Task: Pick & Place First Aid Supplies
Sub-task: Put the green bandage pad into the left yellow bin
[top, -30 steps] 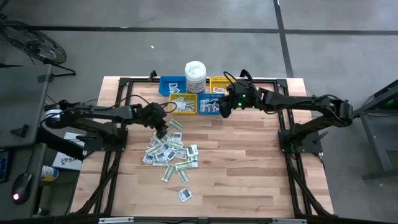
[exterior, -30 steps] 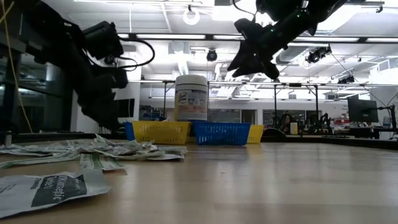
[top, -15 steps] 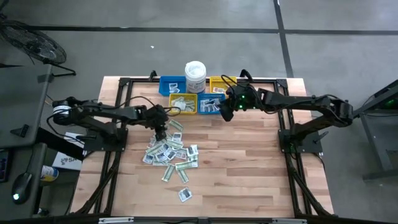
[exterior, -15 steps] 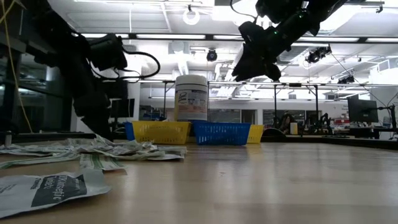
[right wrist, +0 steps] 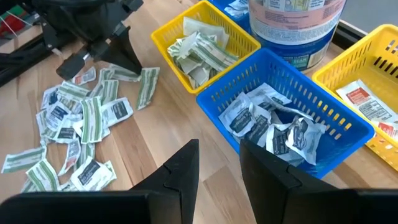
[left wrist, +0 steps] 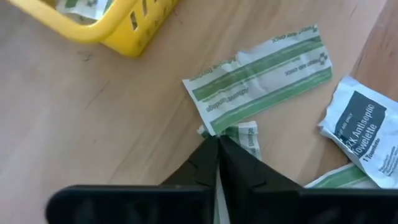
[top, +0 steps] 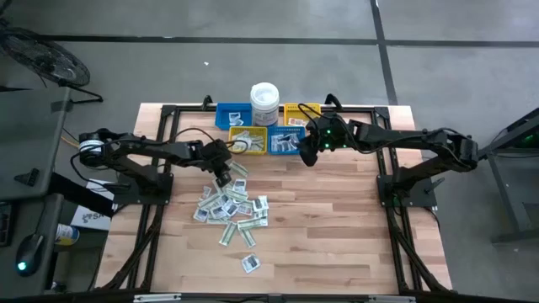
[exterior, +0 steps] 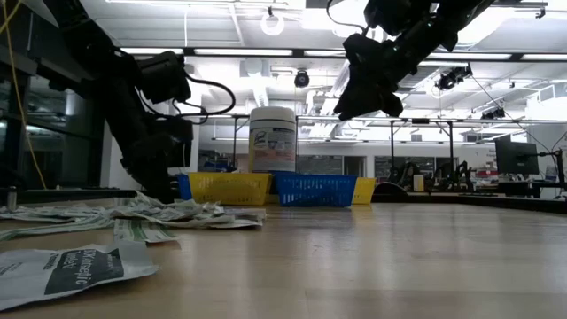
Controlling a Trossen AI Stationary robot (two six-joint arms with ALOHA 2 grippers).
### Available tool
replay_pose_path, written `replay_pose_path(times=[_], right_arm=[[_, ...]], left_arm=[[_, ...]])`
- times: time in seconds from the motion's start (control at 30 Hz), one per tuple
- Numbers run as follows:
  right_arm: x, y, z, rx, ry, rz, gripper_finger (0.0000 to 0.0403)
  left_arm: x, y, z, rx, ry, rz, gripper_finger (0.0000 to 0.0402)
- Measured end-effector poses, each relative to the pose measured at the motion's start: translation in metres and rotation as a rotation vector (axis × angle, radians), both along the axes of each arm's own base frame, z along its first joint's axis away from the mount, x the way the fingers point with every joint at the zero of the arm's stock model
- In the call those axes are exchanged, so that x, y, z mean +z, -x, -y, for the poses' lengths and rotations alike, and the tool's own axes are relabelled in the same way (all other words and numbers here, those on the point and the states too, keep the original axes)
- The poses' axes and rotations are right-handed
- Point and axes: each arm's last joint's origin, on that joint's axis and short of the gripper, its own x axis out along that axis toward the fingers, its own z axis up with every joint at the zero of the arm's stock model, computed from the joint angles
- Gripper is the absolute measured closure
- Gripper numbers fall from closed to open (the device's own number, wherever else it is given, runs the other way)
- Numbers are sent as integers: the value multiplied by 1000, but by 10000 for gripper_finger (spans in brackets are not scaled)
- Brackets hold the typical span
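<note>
The first aid packets (top: 232, 204) lay in a loose heap on the desk (top: 337, 227), just in front of the small bins. They looked like thin paper sachets: very light, limp, easy to crease and apt to slide or lift a neighbour along with them. An edge or corner sticking clear of the heap seemed the best place to pinch one, since a flat face offers nothing to grip.

The left gripper (left wrist: 217, 142) was down at the far edge of the heap, its fingers (left wrist: 202, 158) pressed together. Their tips met right at the torn corner of a green-striped strip (left wrist: 261, 71), over a smaller green scrap (left wrist: 245, 135); whether the paper was truly caught between them could not be told. A white square packet (left wrist: 364, 130) lay just beside.

The right gripper (right wrist: 217, 158) hung above the blue bin (right wrist: 323, 99), fingers (right wrist: 180, 171) partly apart and holding nothing.
</note>
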Motion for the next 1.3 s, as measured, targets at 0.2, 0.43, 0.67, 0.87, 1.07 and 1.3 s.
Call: replay_pose_path(times=[0.2,0.43,0.67,0.87,1.07,1.3], right_arm=[[0,0,0,-1,-4,-3,293],[5,10,-3,-17,-25,-24,293],[24,23,-7,-5,13,28,293],[27,27,-8,-10,22,35,293],[26,28,-9,-9,15,16,293],[25,28,-9,-6,11,11,293]], left_arm=[[0,0,1,44,55,17,398],[15,-3,2,25,105,-8,400],[44,1,3,-17,108,-100,401],[70,-5,0,-8,46,-9,401],[102,-16,-5,8,-49,86,401],[125,-28,-12,8,-213,152,401]])
